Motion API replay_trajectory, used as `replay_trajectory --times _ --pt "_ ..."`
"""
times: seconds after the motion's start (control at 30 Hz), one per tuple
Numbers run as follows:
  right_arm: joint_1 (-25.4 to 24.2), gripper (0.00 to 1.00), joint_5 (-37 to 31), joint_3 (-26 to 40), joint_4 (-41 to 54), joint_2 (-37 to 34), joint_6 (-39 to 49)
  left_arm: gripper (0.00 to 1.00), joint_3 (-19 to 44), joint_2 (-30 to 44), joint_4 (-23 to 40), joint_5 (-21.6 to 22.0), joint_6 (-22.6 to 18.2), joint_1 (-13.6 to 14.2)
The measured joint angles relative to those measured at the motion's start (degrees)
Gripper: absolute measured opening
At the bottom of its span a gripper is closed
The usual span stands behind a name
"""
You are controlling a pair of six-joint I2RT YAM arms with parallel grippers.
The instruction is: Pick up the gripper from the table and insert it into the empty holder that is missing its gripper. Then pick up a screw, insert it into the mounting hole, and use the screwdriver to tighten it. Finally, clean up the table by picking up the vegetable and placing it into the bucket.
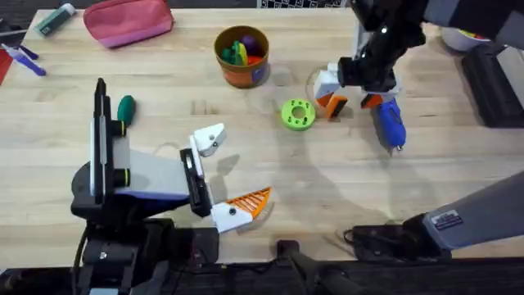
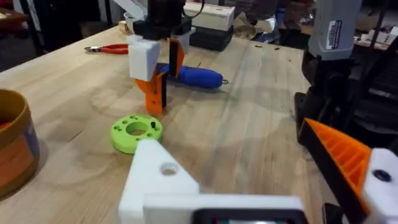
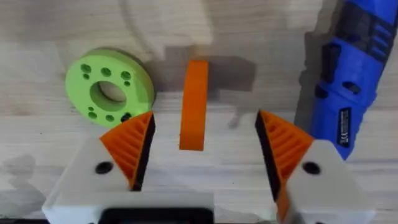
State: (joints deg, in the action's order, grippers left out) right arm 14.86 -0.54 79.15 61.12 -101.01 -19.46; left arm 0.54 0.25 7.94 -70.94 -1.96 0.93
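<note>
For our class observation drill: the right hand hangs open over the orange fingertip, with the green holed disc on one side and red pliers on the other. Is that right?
One detail is wrong. The right hand does hang open over the orange fingertip, with the green holed disc on one side, but the other side holds the blue screwdriver, not pliers. The right wrist view shows it.

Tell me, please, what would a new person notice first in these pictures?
Probably the right gripper, open and low over the table, its pads on either side of the loose orange gripper. The green disc lies close on one side, the blue screwdriver on the other. Farther back stands the orange bucket.
</note>
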Motion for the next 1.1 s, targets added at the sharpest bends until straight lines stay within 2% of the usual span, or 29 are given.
replay_trajectory --times 0.43,1.1 --pt "-0.07 0.7 0.22 1.67 0.09 -1.33 -0.05 0.988 0.0 0.0 0.0 0.0 -0.02 0.0" --pt "2.07 0.549 -1.33 1.69 0.85 -1.5 -3.01 0.987 0.0 0.0 0.0 -0.01 -0.17 0.0"
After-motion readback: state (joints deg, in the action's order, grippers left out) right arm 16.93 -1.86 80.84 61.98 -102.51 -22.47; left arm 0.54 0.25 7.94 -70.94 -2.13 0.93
